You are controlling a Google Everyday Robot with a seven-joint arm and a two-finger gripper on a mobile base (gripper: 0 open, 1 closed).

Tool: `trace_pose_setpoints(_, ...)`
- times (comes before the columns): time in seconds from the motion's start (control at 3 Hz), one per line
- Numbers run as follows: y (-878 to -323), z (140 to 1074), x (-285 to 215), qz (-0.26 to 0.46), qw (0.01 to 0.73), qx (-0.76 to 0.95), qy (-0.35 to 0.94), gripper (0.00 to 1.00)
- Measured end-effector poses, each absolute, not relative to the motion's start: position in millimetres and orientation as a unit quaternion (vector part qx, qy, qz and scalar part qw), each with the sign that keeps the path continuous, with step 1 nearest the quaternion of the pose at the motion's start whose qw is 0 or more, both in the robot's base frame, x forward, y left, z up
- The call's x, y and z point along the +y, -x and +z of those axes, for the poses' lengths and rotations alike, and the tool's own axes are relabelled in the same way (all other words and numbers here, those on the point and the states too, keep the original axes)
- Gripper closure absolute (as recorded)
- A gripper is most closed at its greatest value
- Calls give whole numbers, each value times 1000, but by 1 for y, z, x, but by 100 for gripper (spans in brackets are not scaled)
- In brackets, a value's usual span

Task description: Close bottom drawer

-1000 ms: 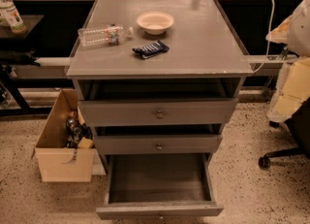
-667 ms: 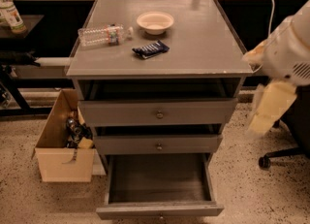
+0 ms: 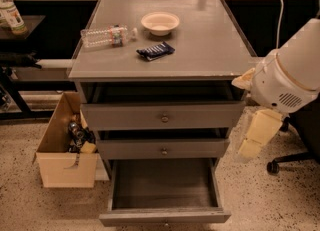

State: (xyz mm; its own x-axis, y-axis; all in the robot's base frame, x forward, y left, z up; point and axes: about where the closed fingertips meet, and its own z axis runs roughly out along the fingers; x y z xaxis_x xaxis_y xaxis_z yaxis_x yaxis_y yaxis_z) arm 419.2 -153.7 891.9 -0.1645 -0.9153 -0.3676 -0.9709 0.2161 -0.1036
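1. Hanging at the right of the frame, the end effector [image 3: 257, 135] sits beside the grey bench [image 3: 210, 40], level with the upper drawers and touching nothing. It is wide open.
2. The bottom drawer [image 3: 165, 187] is at lower centre, pulled far out toward the camera. Its flat grey inside is exposed and holds nothing, and its front runs along the bottom edge of the frame.
3. The middle drawer [image 3: 163, 149] and top drawer [image 3: 163, 116] each stand slightly ajar, with a dark gap above. Neither is the target.
4. The bench top carries a bowl [image 3: 160, 23], a plastic bottle [image 3: 106, 36] lying on its side and a dark packet [image 3: 155, 51]. All sit well back from the front edge, so a low push should not disturb them.
5. Judgement: closing has not begun. The end effector is off to the side, so it needs to drop and swing round to the drawer front, then push straight in.
6. Risk: an off-centre push may rack the drawer. The cardboard box [image 3: 60, 160] at lower left stands just beside the bench, clear of the drawer's travel.
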Motion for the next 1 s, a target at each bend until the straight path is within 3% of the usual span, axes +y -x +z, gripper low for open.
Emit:
trace_pose_setpoints(0.33, -426, 866, -154, 59, 183, 749, 634, 0)
trace_pose_setpoints(1.0, -444, 748, -119, 119, 189, 694, 685, 0)
